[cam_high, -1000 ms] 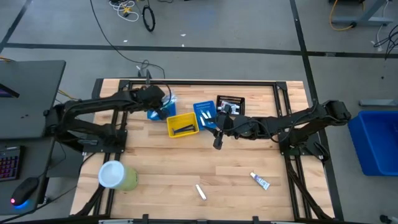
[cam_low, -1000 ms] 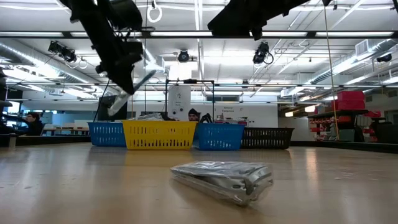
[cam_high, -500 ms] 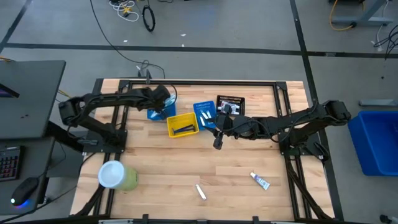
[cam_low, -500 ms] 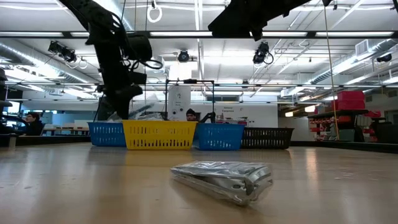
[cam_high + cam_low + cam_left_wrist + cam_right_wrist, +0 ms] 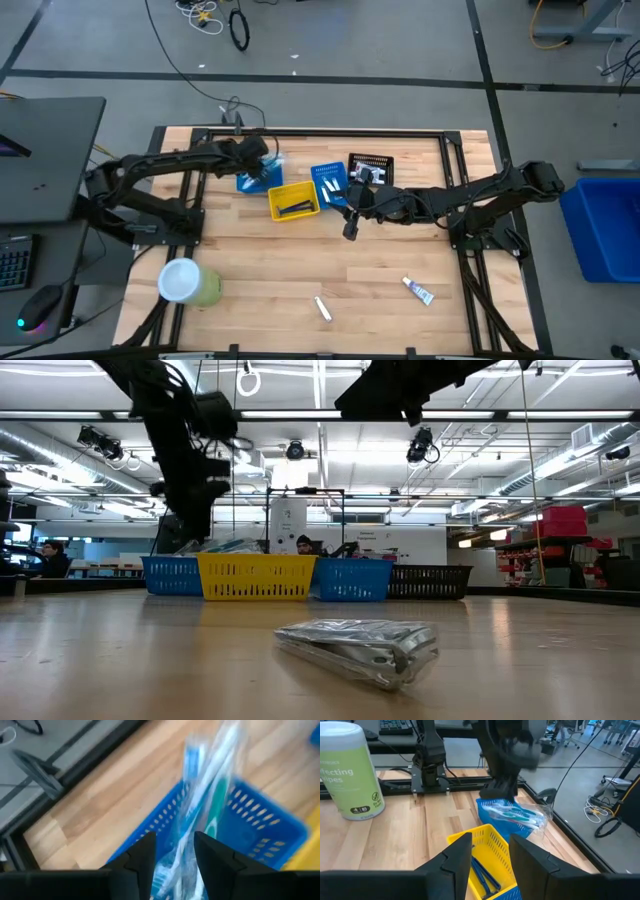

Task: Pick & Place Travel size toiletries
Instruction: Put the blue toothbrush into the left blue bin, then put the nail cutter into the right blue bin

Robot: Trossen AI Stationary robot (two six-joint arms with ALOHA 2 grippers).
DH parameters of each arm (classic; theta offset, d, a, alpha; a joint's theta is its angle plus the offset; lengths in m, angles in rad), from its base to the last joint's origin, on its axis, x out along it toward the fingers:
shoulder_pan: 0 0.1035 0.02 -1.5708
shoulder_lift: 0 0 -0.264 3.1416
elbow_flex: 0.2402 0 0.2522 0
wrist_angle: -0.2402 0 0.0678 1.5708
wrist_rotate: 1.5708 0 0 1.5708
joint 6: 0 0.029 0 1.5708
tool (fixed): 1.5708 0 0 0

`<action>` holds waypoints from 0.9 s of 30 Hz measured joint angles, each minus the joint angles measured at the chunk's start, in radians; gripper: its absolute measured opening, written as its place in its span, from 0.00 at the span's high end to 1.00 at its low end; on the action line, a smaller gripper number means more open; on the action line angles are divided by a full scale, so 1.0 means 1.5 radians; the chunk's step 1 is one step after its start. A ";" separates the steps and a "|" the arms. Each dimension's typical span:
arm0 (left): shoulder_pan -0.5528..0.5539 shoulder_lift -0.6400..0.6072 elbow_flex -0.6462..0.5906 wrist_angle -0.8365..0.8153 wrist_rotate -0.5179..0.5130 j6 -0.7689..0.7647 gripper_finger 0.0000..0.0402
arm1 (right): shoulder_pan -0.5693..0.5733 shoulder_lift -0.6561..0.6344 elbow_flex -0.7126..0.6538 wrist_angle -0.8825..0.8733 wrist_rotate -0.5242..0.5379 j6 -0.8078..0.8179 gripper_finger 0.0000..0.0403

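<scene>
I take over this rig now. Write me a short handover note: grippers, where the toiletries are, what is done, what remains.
Left gripper: open, above the far-left blue bin; a wrapped toothbrush lies in that bin.
Right gripper: open, empty, in front of the bins near the table's middle.
Done: razors in the yellow bin; items in the second blue bin and black bin.
Left: tube with blue marks and a clear-wrapped nail clipper on the table.

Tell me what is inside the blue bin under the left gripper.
Clear-wrapped toothbrushes lie heaped in the blue bin, sticking out over its rim. The bin's bottom is only partly covered.
</scene>
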 joint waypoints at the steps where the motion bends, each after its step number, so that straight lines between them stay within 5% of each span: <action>1: 0.000 -0.018 0.000 0.002 0.001 -0.002 0.64 | 0.000 0.000 0.000 -0.001 0.000 0.002 0.66; 12: -0.114 -0.170 0.001 0.039 0.122 0.001 0.71 | 0.000 0.000 0.000 -0.051 -0.001 0.030 0.67; 27: -0.372 -0.035 0.001 0.279 0.202 0.072 0.73 | -0.001 0.000 0.000 -0.067 0.000 0.057 0.69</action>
